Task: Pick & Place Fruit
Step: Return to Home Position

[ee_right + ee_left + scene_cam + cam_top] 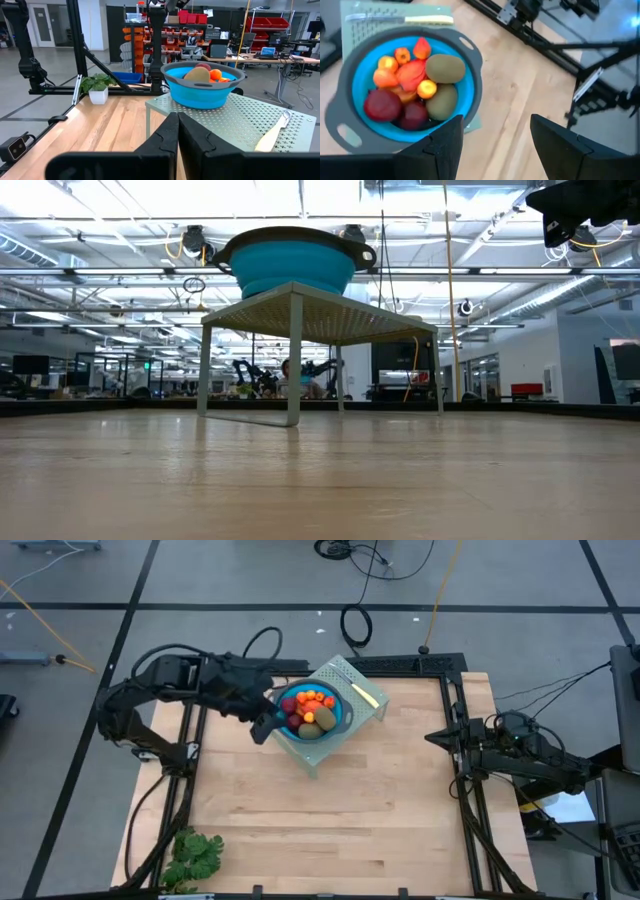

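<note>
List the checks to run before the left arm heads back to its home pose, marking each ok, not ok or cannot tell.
1. Fruit all in the blue colander, none on the table: ok.
2. Colander level on the mesh shelf: ok.
3. Left gripper open and empty: ok.
4. Left gripper clear of the colander's rim: cannot tell; it sits close beside it.
5. Right gripper shut, parked at the table's right edge: ok.
6. Leafy green bunch far from the shelf, at a table corner: ok.
</note>
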`<action>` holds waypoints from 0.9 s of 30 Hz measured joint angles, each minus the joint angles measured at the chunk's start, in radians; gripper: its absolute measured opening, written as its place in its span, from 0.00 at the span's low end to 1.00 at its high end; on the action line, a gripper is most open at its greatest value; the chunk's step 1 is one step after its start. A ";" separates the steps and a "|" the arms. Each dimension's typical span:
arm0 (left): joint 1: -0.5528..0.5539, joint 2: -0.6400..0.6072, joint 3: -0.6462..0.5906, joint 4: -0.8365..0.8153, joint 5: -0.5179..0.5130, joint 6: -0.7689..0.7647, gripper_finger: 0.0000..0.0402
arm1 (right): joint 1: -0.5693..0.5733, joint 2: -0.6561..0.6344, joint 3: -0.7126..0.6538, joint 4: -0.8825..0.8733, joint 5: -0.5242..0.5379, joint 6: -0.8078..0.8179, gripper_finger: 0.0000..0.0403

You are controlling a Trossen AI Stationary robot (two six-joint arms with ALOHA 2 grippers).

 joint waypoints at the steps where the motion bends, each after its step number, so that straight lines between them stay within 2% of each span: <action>1: -0.006 0.000 0.000 0.001 -0.001 0.035 0.57 | 0.000 0.000 0.000 0.000 0.000 0.000 0.01; 11: -0.066 0.000 0.000 0.091 0.014 0.309 0.57 | 0.000 0.000 0.000 0.000 0.000 -0.001 0.01; 18: -0.108 0.000 -0.043 0.116 0.026 0.396 0.57 | 0.000 0.000 0.000 0.000 0.000 -0.001 0.01; 22: -0.126 -0.040 -0.119 0.193 0.038 0.443 0.57 | 0.000 0.000 0.000 0.000 0.000 -0.001 0.01; 27: -0.125 -0.125 -0.298 0.327 0.071 0.451 0.57 | 0.000 0.000 0.000 0.000 0.000 -0.001 0.01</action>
